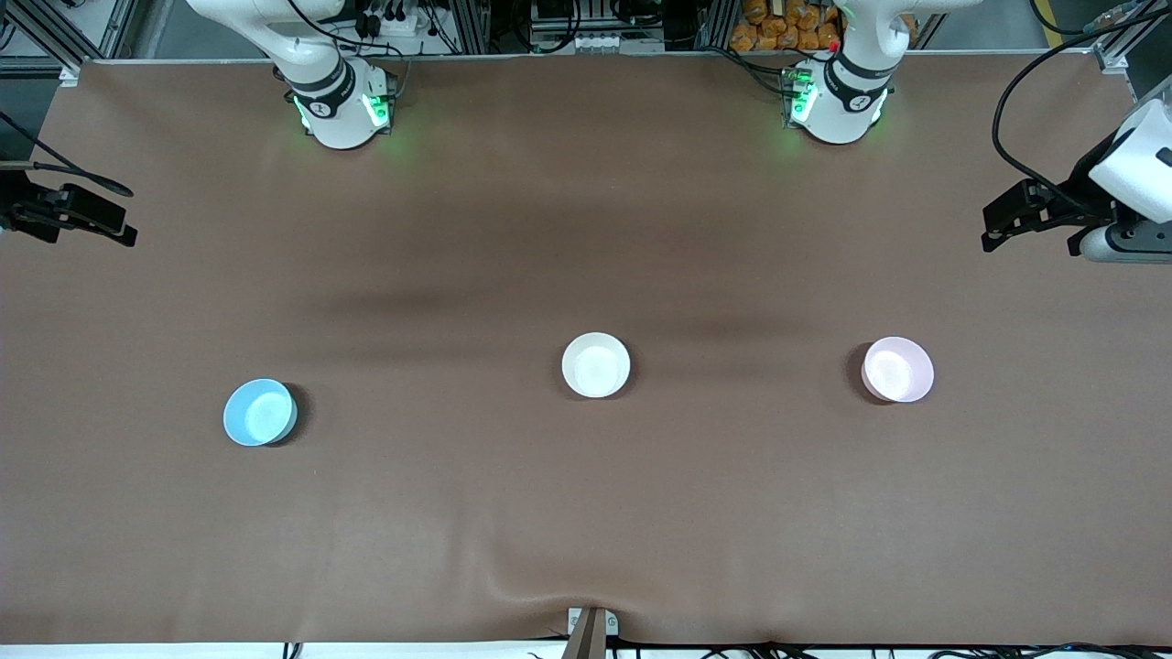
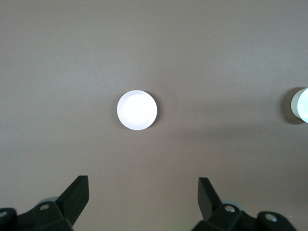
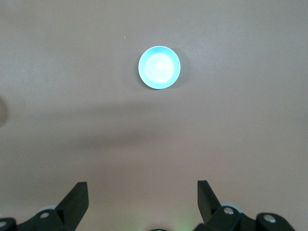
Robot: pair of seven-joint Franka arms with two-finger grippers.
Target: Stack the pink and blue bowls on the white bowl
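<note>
Three bowls sit on the brown desk, all upright with their mouths to the ceiling. The white bowl is dead centre of the front view. The pink bowl is level with it toward the left arm's end. The blue bowl is a touch lower in the frame, toward the right arm's end. All three are well apart and nothing is stacked yet.

Your left gripper hangs high over the desk's margin at its own end, fingers spread wide and holding nothing. Your right gripper mirrors it at the other margin, just as wide and just as empty, with the blue bowl in the upper middle of its wrist view.

These look like light, stiff plastic with a glossy finish, so expect them to be slippery and quick to skate or tip if nudged. They're round, so there's no long axis to line up with and any approach angle works. I'd pinch the rim wall, one finger inside and one outside, and keep each bowl level on the way over the white one.
</note>
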